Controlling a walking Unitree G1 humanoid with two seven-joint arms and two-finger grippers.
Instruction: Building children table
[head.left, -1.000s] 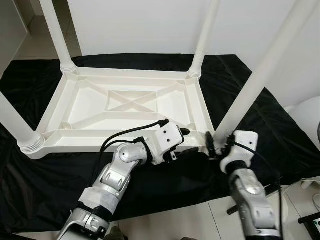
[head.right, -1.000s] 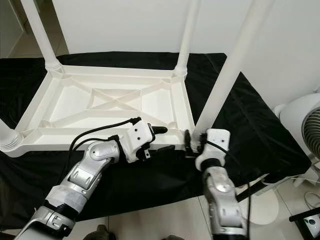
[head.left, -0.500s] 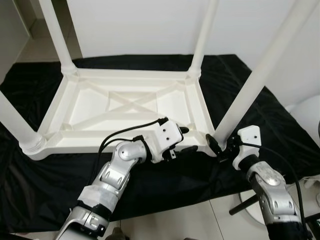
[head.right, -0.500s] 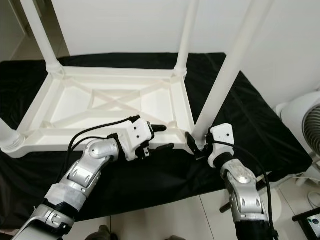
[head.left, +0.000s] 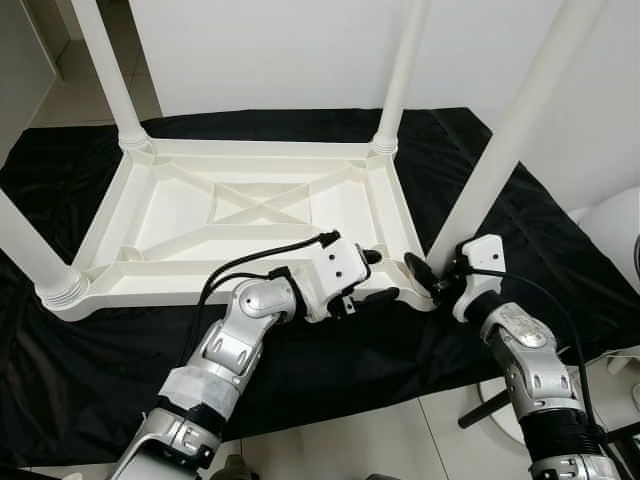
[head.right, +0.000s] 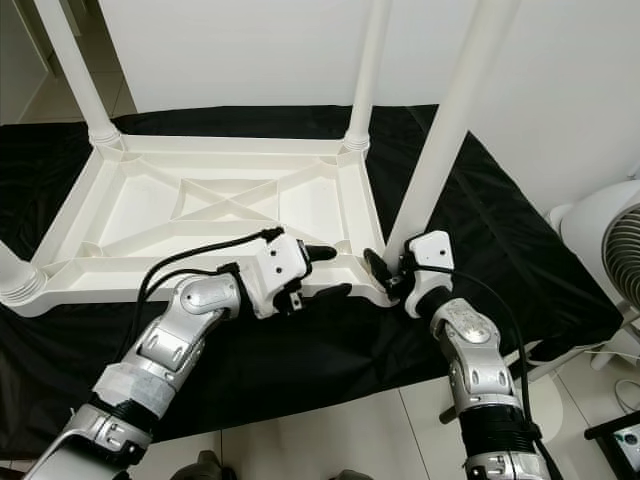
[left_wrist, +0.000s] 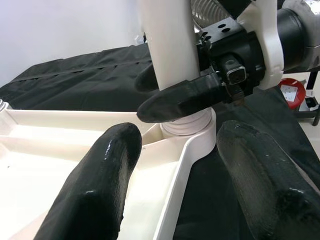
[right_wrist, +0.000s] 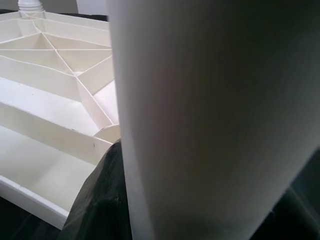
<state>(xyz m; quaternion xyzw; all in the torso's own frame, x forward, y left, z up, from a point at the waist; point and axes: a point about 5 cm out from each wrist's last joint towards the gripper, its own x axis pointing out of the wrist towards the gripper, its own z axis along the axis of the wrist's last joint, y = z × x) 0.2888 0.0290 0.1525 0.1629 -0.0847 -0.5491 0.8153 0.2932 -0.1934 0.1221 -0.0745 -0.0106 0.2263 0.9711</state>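
The white plastic table (head.left: 150, 215) lies upside down on a black cloth, its legs pointing up. My left gripper (head.left: 380, 278) is open at the near rim by the near-right corner, one finger inside the rim and one outside; in the left wrist view its fingers (left_wrist: 105, 170) stand wide apart with the rim between them. My right gripper (head.left: 432, 280) clasps the near-right leg (head.left: 500, 150) just above its threaded base, one black finger (left_wrist: 185, 97) lying across the front of the leg (left_wrist: 170, 45). The same leg (right_wrist: 210, 125) stands right before the right wrist camera.
The black cloth (head.left: 560, 270) covers a raised work table under the white one. Three other legs stand at the far left (head.left: 105, 70), far right (head.left: 400, 70) and near left (head.left: 30, 250). A white fan (head.right: 610, 240) stands at the right. A white wall rises behind.
My right gripper has turned and shifted a little at the base of the near-right leg. The left gripper has stayed at the rim.
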